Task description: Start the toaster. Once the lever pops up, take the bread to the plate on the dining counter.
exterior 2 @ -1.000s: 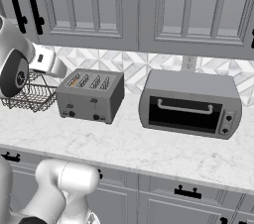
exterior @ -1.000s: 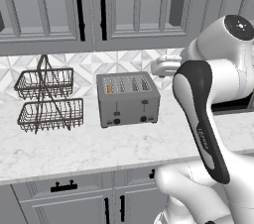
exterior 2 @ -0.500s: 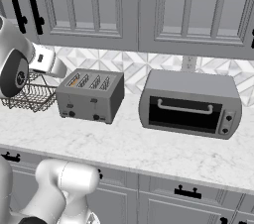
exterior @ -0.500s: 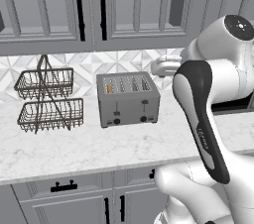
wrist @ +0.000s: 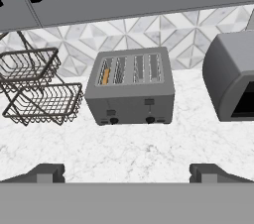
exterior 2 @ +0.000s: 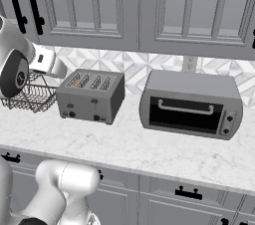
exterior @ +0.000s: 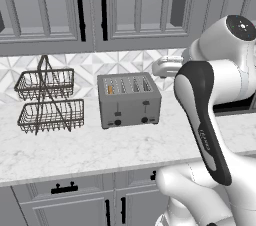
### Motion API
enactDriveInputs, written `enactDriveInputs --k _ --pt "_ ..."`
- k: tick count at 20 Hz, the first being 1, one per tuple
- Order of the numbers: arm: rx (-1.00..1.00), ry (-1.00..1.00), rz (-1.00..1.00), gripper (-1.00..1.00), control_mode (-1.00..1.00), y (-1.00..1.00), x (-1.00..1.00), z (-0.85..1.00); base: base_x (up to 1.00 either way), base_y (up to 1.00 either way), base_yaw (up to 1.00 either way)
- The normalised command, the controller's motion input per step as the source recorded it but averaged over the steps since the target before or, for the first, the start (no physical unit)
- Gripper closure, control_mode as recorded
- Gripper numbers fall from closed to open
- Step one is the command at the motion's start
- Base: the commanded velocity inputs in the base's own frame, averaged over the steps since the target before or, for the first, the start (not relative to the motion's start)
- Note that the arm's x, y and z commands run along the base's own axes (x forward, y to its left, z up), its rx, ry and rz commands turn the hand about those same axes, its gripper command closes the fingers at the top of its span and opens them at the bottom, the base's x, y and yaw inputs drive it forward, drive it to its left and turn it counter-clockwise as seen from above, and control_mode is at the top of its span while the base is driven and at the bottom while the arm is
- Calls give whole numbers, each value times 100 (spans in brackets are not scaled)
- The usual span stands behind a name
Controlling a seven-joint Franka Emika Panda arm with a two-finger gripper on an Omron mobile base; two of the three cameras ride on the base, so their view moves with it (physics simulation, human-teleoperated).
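gripper [wrist: 126, 171] jaws apart, empty; bread [wrist: 105, 76] in toaster [wrist: 130, 86] slot: light, brittle, pinch the exposed top edge

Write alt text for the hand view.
A grey four-slot toaster sits on a marble worktop, bread showing in its leftmost slot. A two-tier wire basket rack stands to its left, a toaster oven to its right; the open gripper hangs back.

Brushed-grey toaster [wrist: 130, 89] holds golden-tan bread [wrist: 105, 76] on grey-veined white worktop [wrist: 124, 151].
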Motion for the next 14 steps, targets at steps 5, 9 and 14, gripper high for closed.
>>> enactDriveInputs --k 5,9,14 --pt "0 0 0 -100 -100 0 0 0 0 0 0" --pt "0 0 0 -100 -100 0 0 0 0 0 0" --pt "0 0 0 -100 -100 0 0 0 0 0 0"
